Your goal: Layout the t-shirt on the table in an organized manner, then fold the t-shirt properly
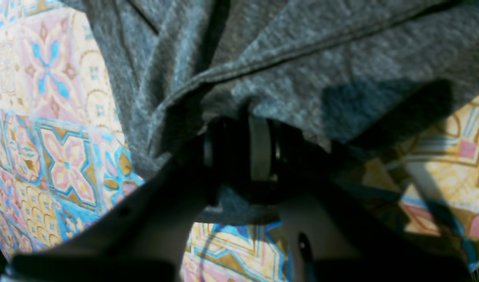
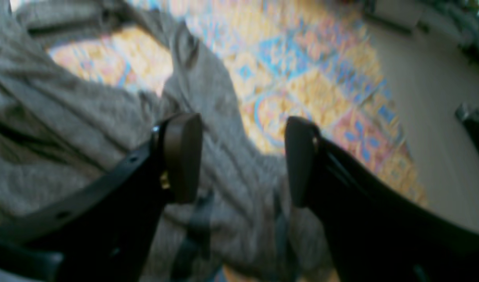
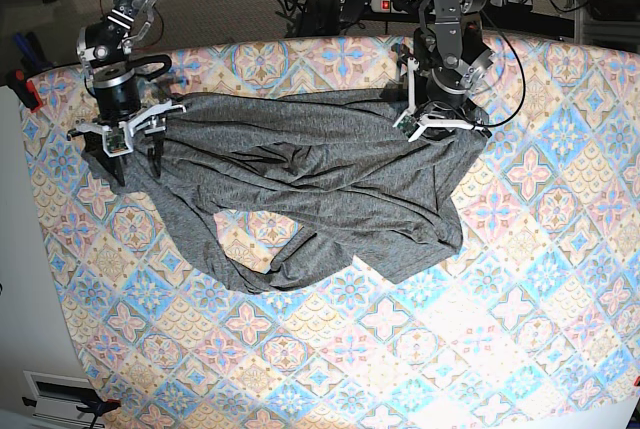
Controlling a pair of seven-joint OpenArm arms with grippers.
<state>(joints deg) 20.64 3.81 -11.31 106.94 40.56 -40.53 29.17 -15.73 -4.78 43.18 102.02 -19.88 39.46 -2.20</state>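
Shirt: the grey t-shirt [image 3: 300, 189] lies crumpled and twisted across the far half of the worktop [image 3: 400, 349], stretched between the 2 arms, with a loop of fabric sagging toward the near side and patterned cloth showing through it.
Left gripper: over on the base view's right, the left gripper [image 1: 259, 156] is clamped on the shirt. The wrist view shows grey fabric bunched and pinched between the jaws, folds fanning up and away from the pinch.
Right gripper: on the base view's left, the right gripper [image 2: 243, 160] stands with its jaws apart. Its 2 pads [image 2: 182, 156] have a clear gap between them and grip nothing; the shirt's edge lies just below.
Shirt shape: no flat outline here; sleeves and hem cannot be told apart in the tangle.
Worktop: the tile-patterned cloth is bare across the near half.
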